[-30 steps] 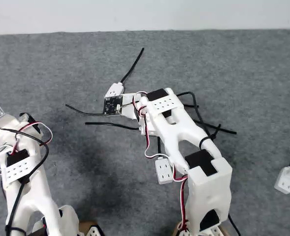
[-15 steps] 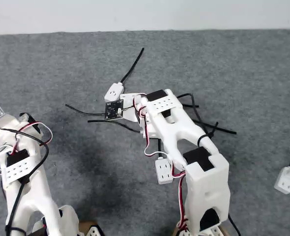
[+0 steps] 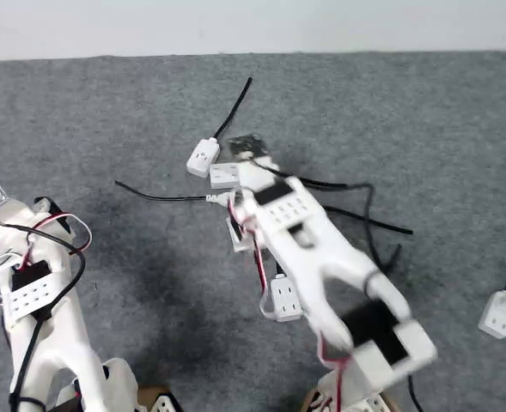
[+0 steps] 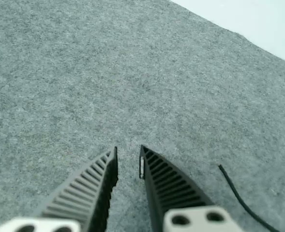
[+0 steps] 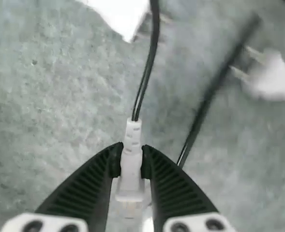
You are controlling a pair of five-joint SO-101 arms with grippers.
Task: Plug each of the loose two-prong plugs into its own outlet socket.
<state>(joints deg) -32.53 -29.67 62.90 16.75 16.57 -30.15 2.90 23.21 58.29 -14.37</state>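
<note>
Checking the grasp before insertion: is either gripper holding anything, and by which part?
The right gripper clamps a white plug by its body, near where the black cord leaves. The left gripper holds nothing.

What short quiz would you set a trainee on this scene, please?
1. True or false: the right tool is shut on a white plug.
2. What does the left tool hold? A: a plug. B: an outlet socket. C: nothing.
3. What colour is the cord that runs from that plug?
Key: 1 true; 2 C; 3 black.
</note>
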